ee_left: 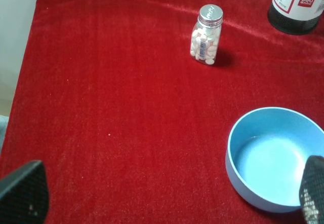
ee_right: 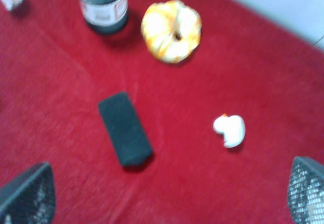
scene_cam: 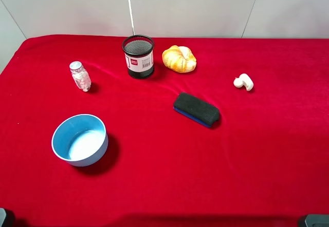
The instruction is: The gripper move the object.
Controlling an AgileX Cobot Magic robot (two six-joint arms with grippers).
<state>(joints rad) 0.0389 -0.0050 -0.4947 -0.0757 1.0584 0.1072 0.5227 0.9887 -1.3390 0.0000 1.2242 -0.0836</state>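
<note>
The orange-yellow, pumpkin-shaped bread lump (scene_cam: 179, 58) lies on the red cloth at the back middle, just right of a black mesh pen cup (scene_cam: 138, 56). It also shows in the right wrist view (ee_right: 171, 30), far from the fingers. My right gripper (ee_right: 167, 193) is open and empty, with its fingertips (ee_right: 28, 196) wide apart, well short of the lump. My left gripper (ee_left: 168, 196) is open and empty, above the cloth near a blue bowl (ee_left: 273, 158). In the high view only dark arm parts show at the bottom corners.
A black-and-blue eraser block (scene_cam: 196, 109) lies in front of the lump. A small white curved piece (scene_cam: 243, 82) lies to the right. A pill bottle (scene_cam: 80, 76) stands at the left, and the blue bowl (scene_cam: 80, 139) sits at the front left. The red table (scene_cam: 205, 175) ends at a pale back wall.
</note>
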